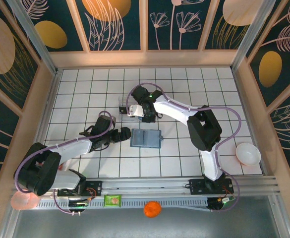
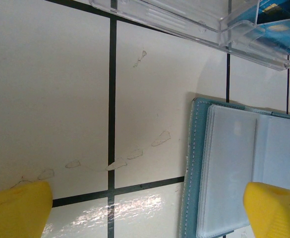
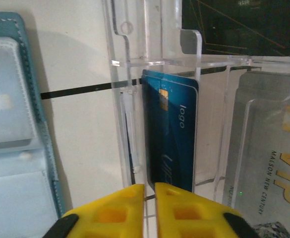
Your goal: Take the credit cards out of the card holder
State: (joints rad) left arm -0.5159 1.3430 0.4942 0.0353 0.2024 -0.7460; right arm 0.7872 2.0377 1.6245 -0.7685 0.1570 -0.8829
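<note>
You see a stitched, leather-look card holder (image 2: pixel 190 163), a glossy plastic credit card (image 3: pixel 172 134), a clear hard-plastic tray (image 3: pixel 117 99) and a shiny tiled table (image 2: pixel 50 99).

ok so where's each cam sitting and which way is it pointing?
Top external: above and behind the bases, looking down on the tiled table; both arms show whole.
Left wrist: low over the table, facing the card holder; left gripper fingers spread at the bottom corners.
Right wrist: facing the clear tray with a blue card; right gripper fingers together at the bottom.
Shared: both wrist views catch the holder and tray.
</note>
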